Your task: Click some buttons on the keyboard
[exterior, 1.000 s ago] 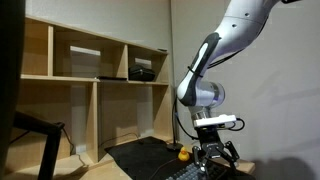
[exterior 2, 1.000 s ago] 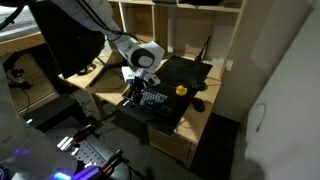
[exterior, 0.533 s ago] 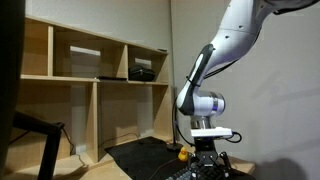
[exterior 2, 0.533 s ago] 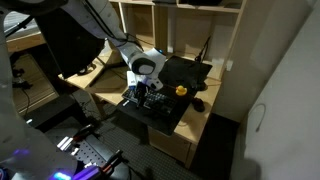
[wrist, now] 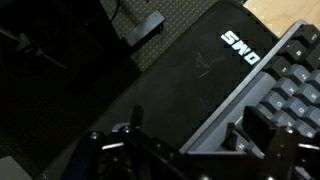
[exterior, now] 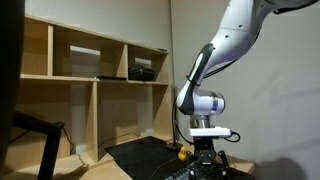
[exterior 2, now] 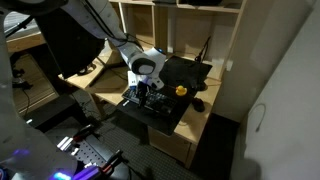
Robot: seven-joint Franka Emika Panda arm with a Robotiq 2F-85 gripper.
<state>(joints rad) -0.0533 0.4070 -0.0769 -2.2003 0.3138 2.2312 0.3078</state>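
Open wooden shelves (exterior: 90,62) stand behind a bench (exterior 2: 210,112) carrying a black mat (wrist: 180,75). The keyboard (exterior 2: 158,104) lies along one edge of the mat, and its buttons (wrist: 295,85) fill the right of my wrist view. My end effector (wrist: 190,150) hangs low there, spread wide and empty. I cannot tell whether it touches a key.
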